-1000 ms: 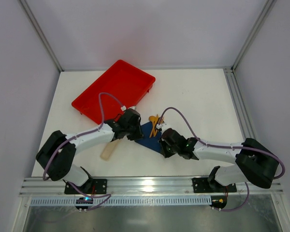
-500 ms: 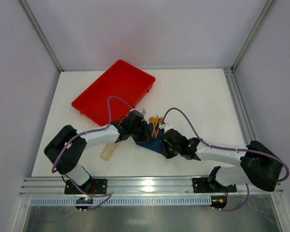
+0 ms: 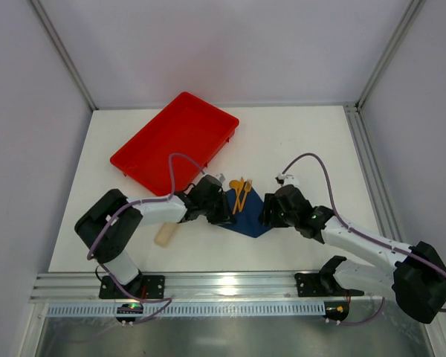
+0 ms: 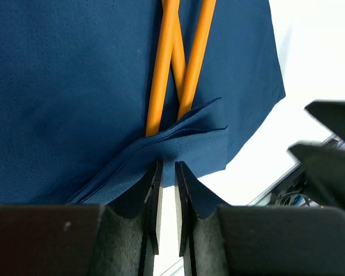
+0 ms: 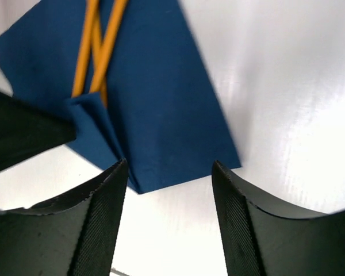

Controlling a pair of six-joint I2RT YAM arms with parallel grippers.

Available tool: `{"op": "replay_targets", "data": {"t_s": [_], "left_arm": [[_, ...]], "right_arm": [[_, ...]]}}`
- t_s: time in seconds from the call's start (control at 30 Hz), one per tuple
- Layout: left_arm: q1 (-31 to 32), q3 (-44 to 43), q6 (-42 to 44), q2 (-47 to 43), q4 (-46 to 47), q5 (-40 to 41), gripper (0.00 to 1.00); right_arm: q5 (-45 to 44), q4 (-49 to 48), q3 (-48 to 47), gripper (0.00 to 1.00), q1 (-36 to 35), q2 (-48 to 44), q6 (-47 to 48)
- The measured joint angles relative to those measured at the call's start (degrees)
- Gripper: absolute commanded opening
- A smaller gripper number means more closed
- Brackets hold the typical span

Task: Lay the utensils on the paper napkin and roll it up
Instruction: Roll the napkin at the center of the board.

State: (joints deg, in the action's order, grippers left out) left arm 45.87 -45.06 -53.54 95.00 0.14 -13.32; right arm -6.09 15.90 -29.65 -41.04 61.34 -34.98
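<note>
Top external view, near edge outward: a pale beige strip (image 3: 166,234) lies on the counter (image 3: 312,149) beside the left arm. Just past it the left fingers (image 4: 152,195) stand narrow, resting at a folded-up corner of the paper napkin (image 4: 75,86), which lies mid-counter between the two arms. The right fingers (image 5: 98,224) hang spread wide over its opposite side, holding nothing. The utensils (image 4: 196,57) lie crossed on the napkin, their ends tucked under the fold. Farthest back sits a red tray (image 3: 175,137).
</note>
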Motion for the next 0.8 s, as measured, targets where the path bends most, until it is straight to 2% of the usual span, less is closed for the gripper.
{"op": "replay_targets", "data": {"t_s": [0.4,0.8], "left_arm": [[0.0,0.0,0.0,0.0,0.1,0.1,0.17],[0.0,0.0,0.0,0.0,0.1,0.3,0.17]], "right_arm": [[-3.4,1.7,4.4,0.64,6.2,0.8,-5.1],[-1.8,-5.4,6.1,0.50,6.4,2.7,-5.7]]}}
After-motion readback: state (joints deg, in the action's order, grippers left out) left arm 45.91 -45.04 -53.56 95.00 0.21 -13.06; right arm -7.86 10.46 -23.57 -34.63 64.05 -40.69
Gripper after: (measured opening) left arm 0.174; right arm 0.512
